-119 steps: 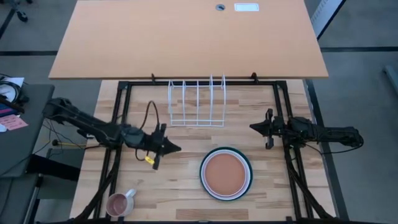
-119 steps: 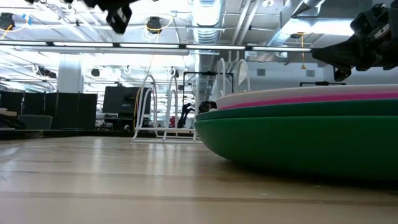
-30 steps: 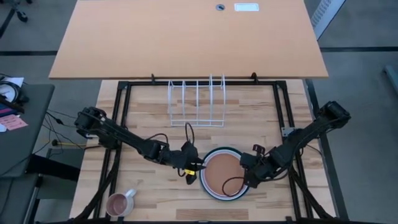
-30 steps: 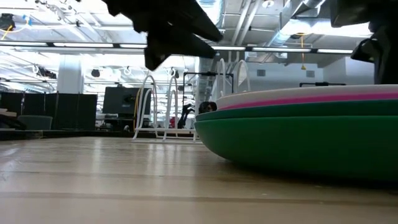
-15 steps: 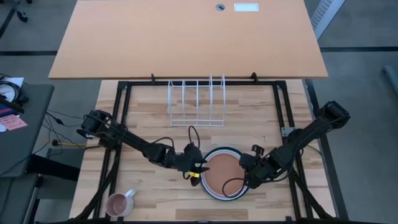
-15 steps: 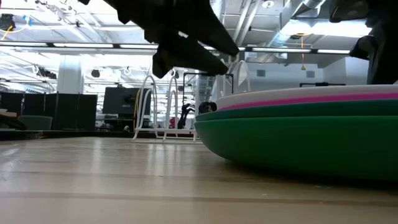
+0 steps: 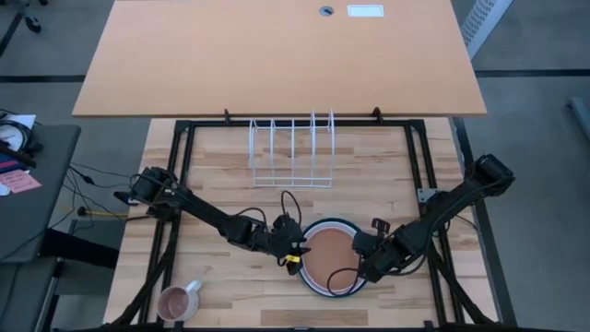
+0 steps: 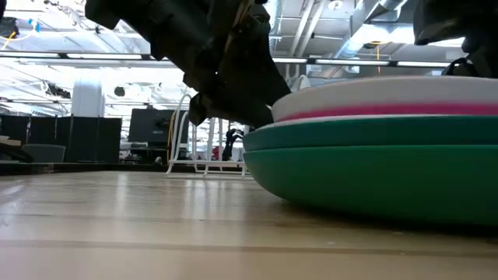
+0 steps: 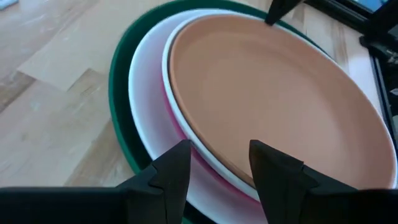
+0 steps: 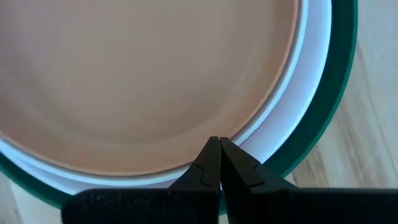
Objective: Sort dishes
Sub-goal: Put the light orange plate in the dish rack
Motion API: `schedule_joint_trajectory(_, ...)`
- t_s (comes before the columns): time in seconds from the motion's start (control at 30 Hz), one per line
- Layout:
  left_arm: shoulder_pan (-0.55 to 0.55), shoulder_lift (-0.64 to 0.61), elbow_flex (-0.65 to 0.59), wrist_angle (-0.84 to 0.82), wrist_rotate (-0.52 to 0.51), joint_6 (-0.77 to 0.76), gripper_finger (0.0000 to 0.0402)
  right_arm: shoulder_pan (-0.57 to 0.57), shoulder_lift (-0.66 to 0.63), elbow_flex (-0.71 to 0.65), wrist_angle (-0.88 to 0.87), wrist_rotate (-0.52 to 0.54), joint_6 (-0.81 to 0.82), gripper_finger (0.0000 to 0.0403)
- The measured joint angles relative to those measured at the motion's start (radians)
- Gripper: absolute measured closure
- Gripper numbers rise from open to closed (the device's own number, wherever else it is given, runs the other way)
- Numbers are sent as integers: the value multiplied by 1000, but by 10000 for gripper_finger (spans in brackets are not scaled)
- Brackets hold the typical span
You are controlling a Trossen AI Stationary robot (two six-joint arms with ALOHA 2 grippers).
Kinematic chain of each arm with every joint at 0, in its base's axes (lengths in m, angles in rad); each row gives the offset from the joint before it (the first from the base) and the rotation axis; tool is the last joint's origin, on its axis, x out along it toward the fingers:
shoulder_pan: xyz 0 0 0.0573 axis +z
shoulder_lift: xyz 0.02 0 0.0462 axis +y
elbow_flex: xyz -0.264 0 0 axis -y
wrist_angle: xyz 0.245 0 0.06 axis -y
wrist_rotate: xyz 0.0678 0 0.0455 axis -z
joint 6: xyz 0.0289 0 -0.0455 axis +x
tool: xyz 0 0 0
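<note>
The dishes lie stacked point(image 7: 334, 277) near the table's front middle: an orange-brown plate point(image 9: 273, 87) on top, with white point(image 10: 298, 81), pink point(image 8: 389, 113) and dark green point(image 8: 373, 179) plates under it. My left gripper point(image 9: 217, 165) is open at the stack's left side. Its fingers stand on either side of the top plate's left rim, which sits raised off the plates below. My right gripper point(image 10: 214, 142) is shut at the top plate's right rim. My left gripper comes at the top plate's left rim point(image 9: 211, 152) slanting down from the table's left. I cannot tell whether either finger touches it. My right gripper's shut fingertips point(image 10: 211, 155) rest on the orange-brown plate's right rim point(image 10: 214, 134), coming steeply from above. That plate lies on the stack with its left side tipped up.
A white wire rack point(image 7: 292, 152) stands at the far middle of the table. A small pink mug point(image 7: 177, 301) sits at the front left. Bare wood lies between the rack and the stack. Black frame rails run along both sides.
My left gripper has moved down and toward the stack, and its fingers have arrived at the stack's left rim. In the low view the upper plates' left edge has risen from the green plates below.
</note>
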Motion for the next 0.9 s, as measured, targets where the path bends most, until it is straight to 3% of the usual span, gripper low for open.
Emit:
schedule_joint_trajectory(0.4,15,-3,0,-12,3,27,249,6,-4,-1,42,-14,1,397)
schedule_joint_trajectory(0.9,20,-3,0,35,-2,75,336,2,-4,-1,96,-13,-25,397)
